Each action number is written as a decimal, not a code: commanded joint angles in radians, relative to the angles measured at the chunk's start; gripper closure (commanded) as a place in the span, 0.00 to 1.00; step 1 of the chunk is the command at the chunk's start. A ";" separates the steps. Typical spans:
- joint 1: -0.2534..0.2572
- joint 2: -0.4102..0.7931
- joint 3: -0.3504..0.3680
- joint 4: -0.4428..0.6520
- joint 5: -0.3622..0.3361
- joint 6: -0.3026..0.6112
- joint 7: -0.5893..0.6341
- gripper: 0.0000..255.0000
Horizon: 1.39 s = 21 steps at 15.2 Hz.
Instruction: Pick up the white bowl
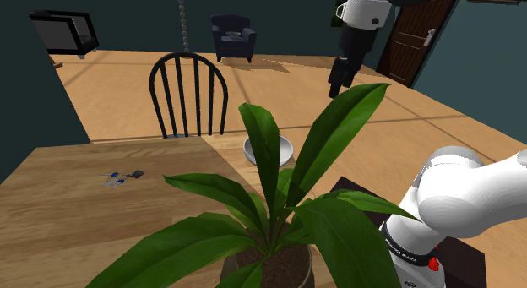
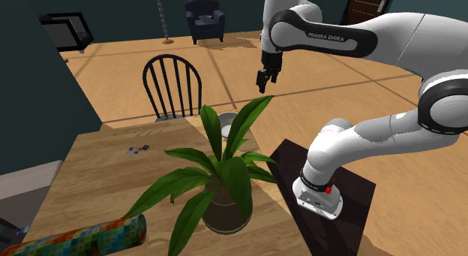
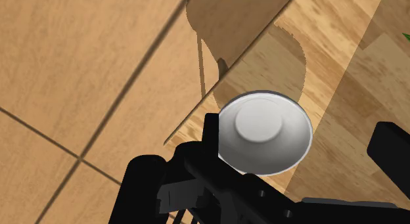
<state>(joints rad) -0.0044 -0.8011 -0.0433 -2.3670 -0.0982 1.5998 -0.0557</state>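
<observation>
Wrist view looks down along the gripper (image 3: 299,127), whose two black fingers stand wide apart with nothing clasped. The white bowl (image 3: 264,132) lies below, between them but nearer one finger and untouched by either. It sits on the wooden table (image 3: 355,91), close to the table's edge. In the shoulder view the gripper (image 1: 339,79) hangs high in the air, well above the bowl (image 1: 285,147) and toward that view's right of it. A potted plant (image 1: 346,240) stands on the table nearer the camera, one leaf crossing the bowl. A black chair (image 1: 187,55) stands just beyond the table's far edge.
</observation>
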 commanded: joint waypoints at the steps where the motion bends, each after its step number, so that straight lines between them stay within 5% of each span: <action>1: 0.000 0.000 0.000 0.000 0.000 0.000 0.000 0.00; 11: 0.038 0.231 0.080 -0.095 0.027 0.326 0.101 0.00; 21: 0.058 0.572 0.159 -0.047 -0.002 0.616 0.216 0.00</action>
<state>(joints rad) 0.0509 -0.2717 0.1060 -2.4301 -0.0941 2.1894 0.1446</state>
